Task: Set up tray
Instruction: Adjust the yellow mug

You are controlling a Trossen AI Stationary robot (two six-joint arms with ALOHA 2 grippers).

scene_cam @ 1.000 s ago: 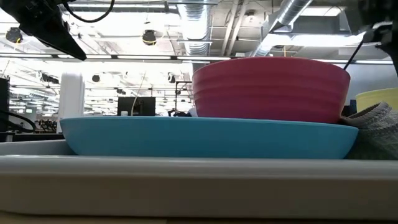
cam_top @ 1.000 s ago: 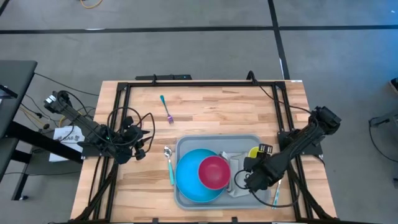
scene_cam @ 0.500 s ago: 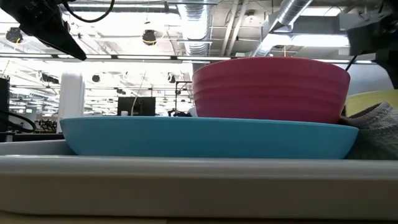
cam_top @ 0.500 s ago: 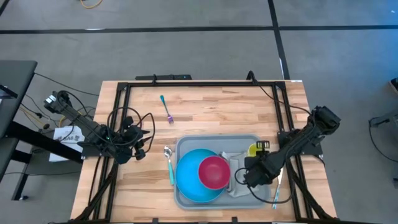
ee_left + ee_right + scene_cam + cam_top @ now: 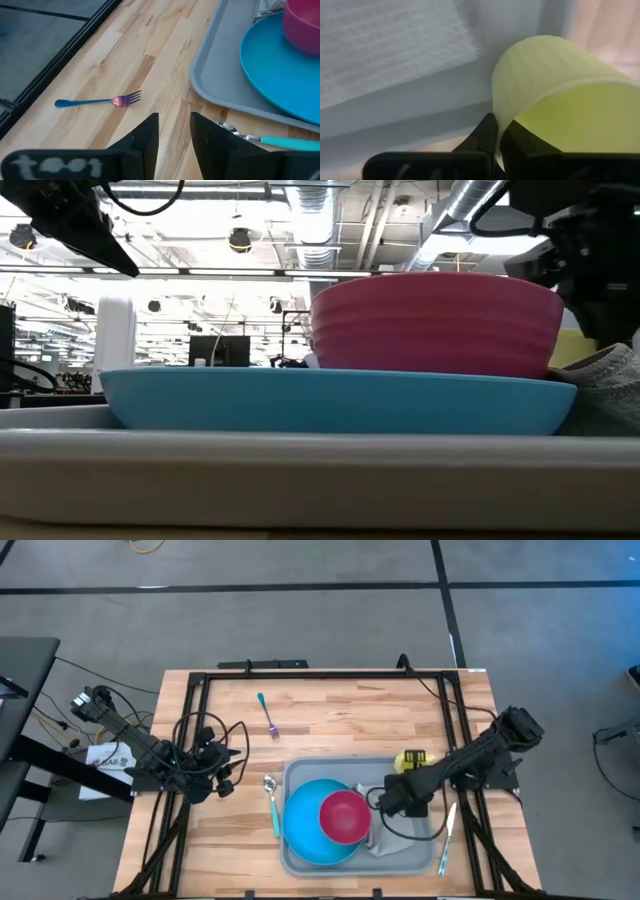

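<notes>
Right gripper (image 5: pixel 496 135) pinches the rim of a yellow ribbed plastic cup (image 5: pixel 560 100) over the large flat grey plastic tray (image 5: pixel 300 775).
The tray sits at the table's near edge, holding a round blue plate (image 5: pixel 305 825) and pink bowl (image 5: pixel 344 817). The left gripper (image 5: pixel 174 132) waits beside it, fingers spread.

The tray (image 5: pixel 300 776) is sitting at the table's (image 5: pixel 330 715) near edge, a plate (image 5: pixel 303 821) lying in it — a bowl (image 5: pixel 344 817) resting on the plate, a napkin (image 5: pixel 384 840) and cup (image 5: pixel 409 759) lying right of it; a spoon (image 5: pixel 273 802) is lying just left of the tray, a fork (image 5: pixel 267 714) farther back — a knife (image 5: pixel 445 837) lying at the tray's right
</notes>
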